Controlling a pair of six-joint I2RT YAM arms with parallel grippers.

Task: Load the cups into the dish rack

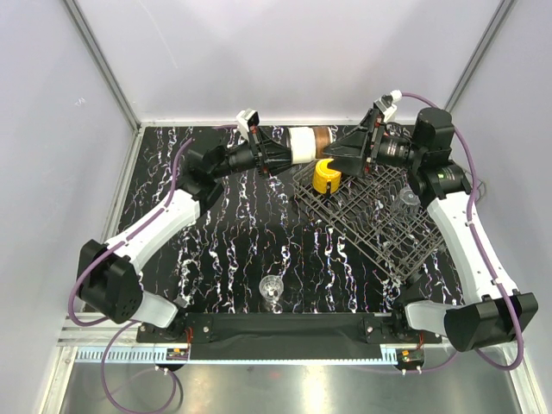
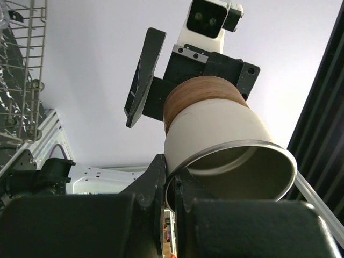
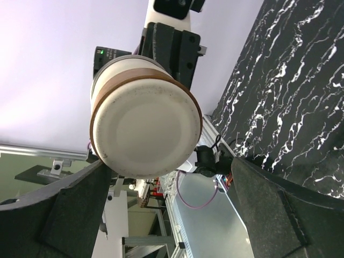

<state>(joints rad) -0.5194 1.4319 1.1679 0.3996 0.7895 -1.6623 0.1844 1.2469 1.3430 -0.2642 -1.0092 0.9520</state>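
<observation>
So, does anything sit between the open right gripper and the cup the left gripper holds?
Nothing visible. The base of the brown-and-cream cup faces the right gripper across open air; the yellow mug sits lower, in the dish rack.

The brown-and-cream cup (image 1: 309, 144) hangs sideways beside the dish rack (image 1: 373, 229) (yellow mug (image 1: 327, 177) inside), a clear glass (image 1: 272, 291) well apart.
</observation>
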